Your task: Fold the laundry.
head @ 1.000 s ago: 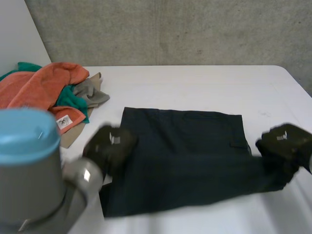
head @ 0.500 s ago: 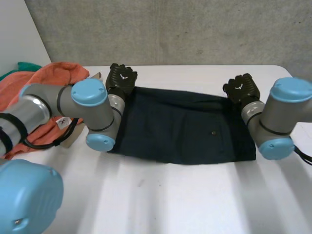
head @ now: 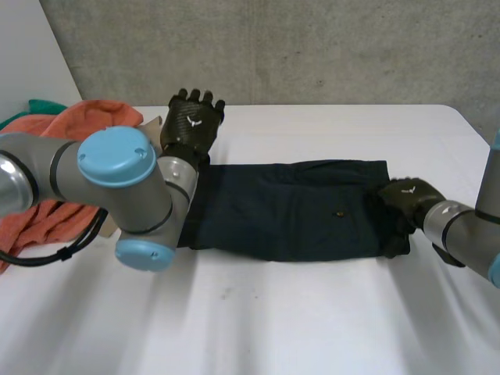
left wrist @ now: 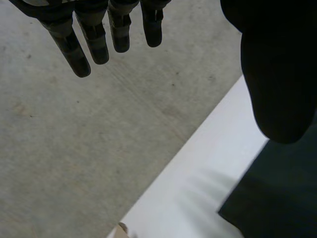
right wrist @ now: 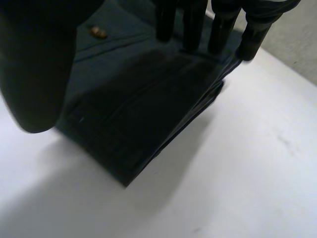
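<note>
A dark navy garment (head: 289, 211) lies on the white table (head: 312, 312), folded into a long strip with a small button on top. My left hand (head: 191, 125) is lifted just beyond the strip's far left corner, open with straight fingers (left wrist: 74, 49); a corner of the garment (left wrist: 282, 198) lies below its thumb. At the strip's right end my right hand (head: 406, 199) hovers open. Its fingers (right wrist: 190, 25) reach out straight over the layered end of the garment (right wrist: 138, 114), and the thumb stands apart, holding nothing.
A heap of orange, green and tan laundry (head: 70, 137) sits at the table's far left, beside my left arm. A concrete wall runs behind the table's far edge. Bare table stretches in front of the strip.
The near half of the garment was carried over to the far edge, making a narrow strip. Both hands then opened and let go; the left rose, the right drew back to the right end.
</note>
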Motion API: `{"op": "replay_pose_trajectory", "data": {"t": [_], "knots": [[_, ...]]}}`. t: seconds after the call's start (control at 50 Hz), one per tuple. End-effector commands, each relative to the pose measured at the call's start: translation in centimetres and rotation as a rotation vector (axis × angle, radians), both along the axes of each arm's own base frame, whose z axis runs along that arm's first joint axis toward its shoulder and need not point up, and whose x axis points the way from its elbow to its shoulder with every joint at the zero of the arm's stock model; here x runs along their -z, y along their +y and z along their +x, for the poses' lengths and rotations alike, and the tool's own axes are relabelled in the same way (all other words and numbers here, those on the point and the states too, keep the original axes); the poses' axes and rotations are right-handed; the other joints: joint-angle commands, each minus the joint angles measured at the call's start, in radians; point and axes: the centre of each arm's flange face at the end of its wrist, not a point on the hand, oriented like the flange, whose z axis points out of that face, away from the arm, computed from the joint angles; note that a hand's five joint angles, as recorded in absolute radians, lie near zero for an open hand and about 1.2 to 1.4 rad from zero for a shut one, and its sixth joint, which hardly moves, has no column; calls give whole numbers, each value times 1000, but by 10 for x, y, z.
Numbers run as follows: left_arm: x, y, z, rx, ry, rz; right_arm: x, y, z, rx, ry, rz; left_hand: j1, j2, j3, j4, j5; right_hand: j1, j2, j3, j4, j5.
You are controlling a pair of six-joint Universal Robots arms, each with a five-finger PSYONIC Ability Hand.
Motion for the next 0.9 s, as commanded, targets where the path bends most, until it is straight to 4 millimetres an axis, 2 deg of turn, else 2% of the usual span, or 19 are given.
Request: {"op": "replay_pose_trajectory", "data": {"t": [0.02,0.04,0.14,0.24,0.4,0.44,0.46,0.52,0.54,0.58,0.6,0.66,0.68,0.76,0.8,0.82,0.84,0.88,0.9], "knots": [[13,20,2,25,-6,62,27,-12,-1,-2,-7,-69,-12,-31,-40,-29,-47,820,821,823,819,811],[13,21,2,27,-6,64,28,-14,-2,6,-6,-75,-12,-31,-40,-29,-47,1108,1109,1111,1107,1099],[3,24,4,22,4,50,26,-24,-24,100,36,-112,-12,-31,-40,-29,-47,1110,1112,1114,1110,1102],[-15,31,9,26,22,25,-18,-21,-39,107,149,-283,-12,-31,-40,-29,-47,1110,1112,1114,1110,1102],[-28,42,18,23,51,23,-30,-21,-37,9,379,-399,-12,-31,-40,-29,-47,1110,1112,1114,1110,1102],[-29,43,20,23,58,28,-34,-16,-22,-43,398,-435,-12,-31,-40,-29,-47,1110,1112,1114,1110,1102],[-29,44,21,23,62,32,-40,-5,6,-127,393,-495,-12,-31,-40,-29,-47,1110,1112,1114,1110,1102],[-32,47,25,18,74,36,-46,20,53,-267,370,-589,-12,-31,-40,-29,-47,1110,1112,1114,1110,1102],[-33,48,28,14,78,40,-47,40,81,-360,342,-642,-12,-31,-40,-29,-47,1110,1112,1114,1110,1102],[-32,49,30,11,80,45,-42,61,105,-456,313,-680,-12,-31,-40,-29,-47,1110,1112,1114,1110,1102],[-32,49,32,6,81,47,-32,81,125,-562,293,-705,-12,-31,-40,-29,-47,1110,1112,1114,1110,1102],[-34,52,38,0,85,51,-16,106,146,-708,283,-722,-12,-31,-40,-29,-47,1110,1112,1114,1110,1102],[-33,52,39,-1,84,53,-3,118,154,-788,296,-724,-12,-31,-40,-29,-47,1110,1112,1114,1110,1102],[-34,54,41,-3,85,54,21,135,164,-909,354,-739,-12,-31,-40,-29,-47,1110,1112,1114,1110,1102],[-36,53,43,-11,92,50,24,137,165,-921,373,-751,-12,-31,-40,-29,-47,1110,1112,1114,1110,1102],[-37,52,44,-14,93,48,23,137,166,-923,372,-756,-12,-31,-40,-29,-47,934,936,937,933,926],[-39,49,46,-23,98,42,19,137,167,-918,356,-759,-12,-31,-40,-29,-47,398,400,401,397,389],[-43,46,49,-35,104,33,16,136,167,-901,324,-745,-12,-31,-40,-29,-47,-58,-56,-55,-58,-66],[-46,44,51,-39,110,23,8,135,166,-869,264,-713,-12,-31,-40,-29,-47,-111,-109,-108,-112,-120]]}}
